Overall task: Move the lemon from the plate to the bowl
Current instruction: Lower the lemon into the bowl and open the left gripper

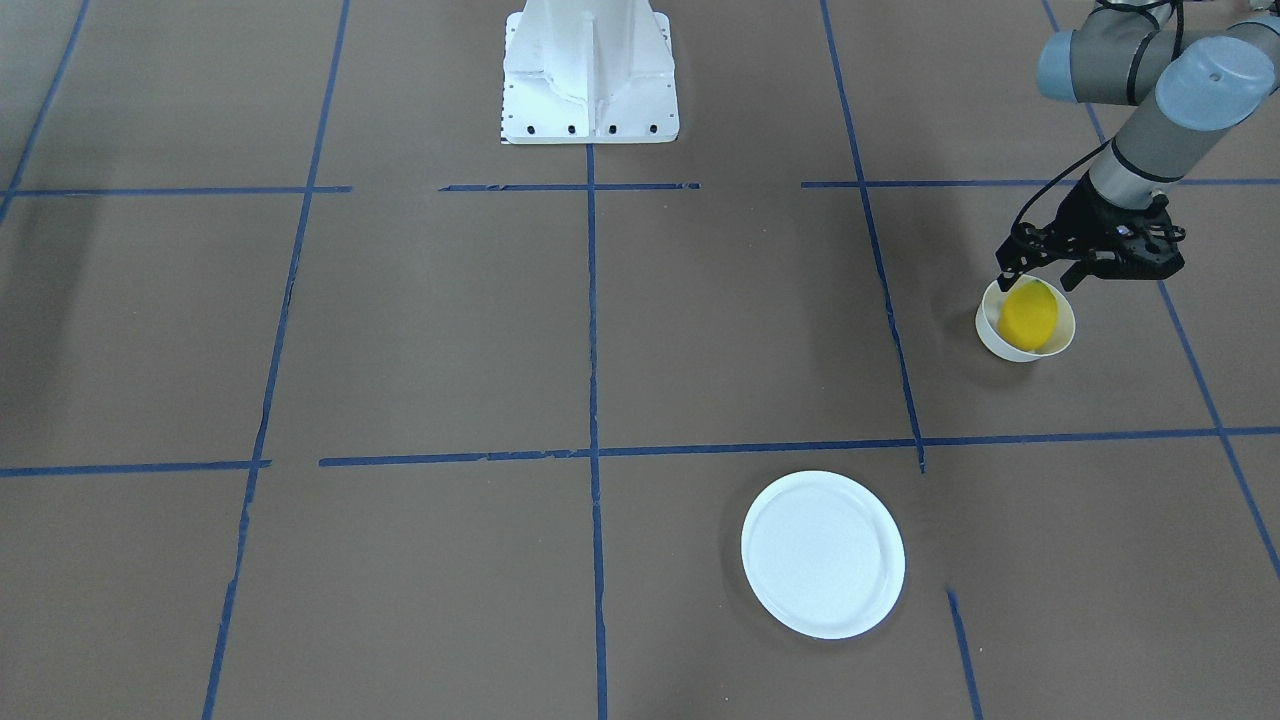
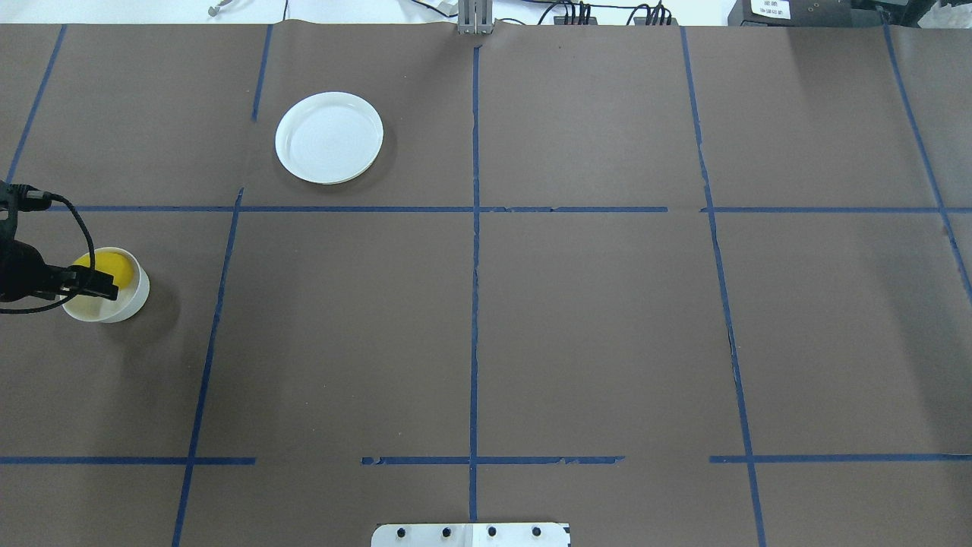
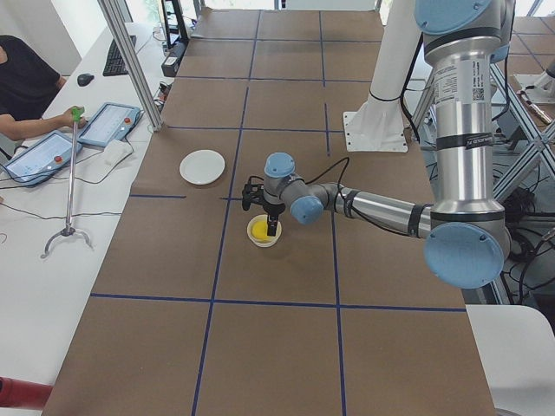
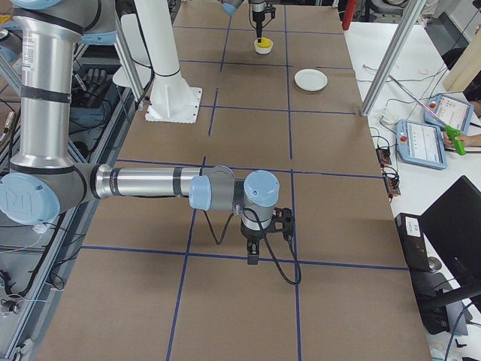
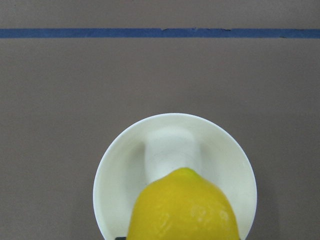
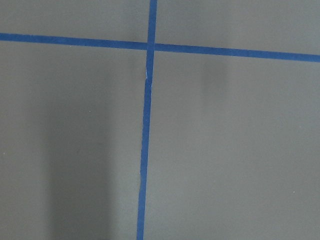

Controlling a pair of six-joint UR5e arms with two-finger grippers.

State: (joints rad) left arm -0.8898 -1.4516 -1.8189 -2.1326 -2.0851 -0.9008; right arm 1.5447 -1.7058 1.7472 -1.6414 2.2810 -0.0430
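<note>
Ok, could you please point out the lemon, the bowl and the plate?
lemon [image 1: 1028, 314], front-facing view, middle of its yellow skin.
bowl [image 1: 998, 346], front-facing view, on its white wall beside the lemon.
plate [image 2: 329, 137], overhead view, on its bare flat middle.

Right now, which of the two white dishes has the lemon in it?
The small deep bowl under the left gripper has the lemon in it; the flat, wider plate has nothing on it.

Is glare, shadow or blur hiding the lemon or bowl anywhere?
Left wrist view: lemon sharp, cropped at the bottom edge; bowl evenly lit, no glare. Front-facing view: both clear, soft shadow beside the bowl. Overhead view: dark left gripper overlaps the bowl.
</note>
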